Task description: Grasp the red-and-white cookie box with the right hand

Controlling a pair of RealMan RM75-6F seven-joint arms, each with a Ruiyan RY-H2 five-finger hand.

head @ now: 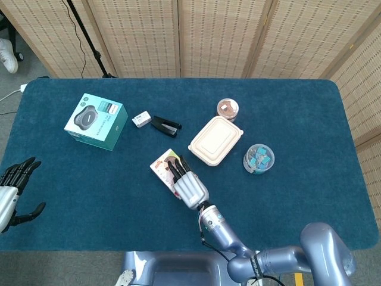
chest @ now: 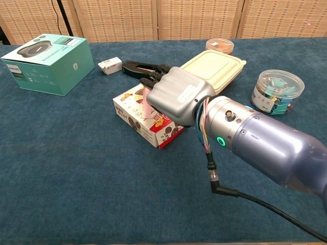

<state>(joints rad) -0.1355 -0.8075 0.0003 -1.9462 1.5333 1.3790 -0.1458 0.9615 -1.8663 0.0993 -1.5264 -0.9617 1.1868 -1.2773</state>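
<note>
The red-and-white cookie box (head: pixel 161 165) (chest: pixel 134 109) lies flat near the middle of the blue table. My right hand (head: pixel 188 184) (chest: pixel 177 95) hovers over the box's right end, palm down, fingers stretched out towards the far side and holding nothing. Whether the palm touches the box top is hidden by the hand itself. The box's left part and front face show plainly in the chest view. My left hand (head: pixel 14 189) is held above the far left table edge, fingers spread and empty, seen only in the head view.
A beige lunch container (head: pixel 215 140) (chest: pixel 214 65) sits just right of the hand. A black stapler (head: pixel 165 124) (chest: pixel 136 66) and small white box (head: pixel 141 118) lie behind the cookie box. A teal box (head: pixel 95 121), clip jar (head: pixel 258 158) and brown-lidded jar (head: pixel 227 109) stand farther off.
</note>
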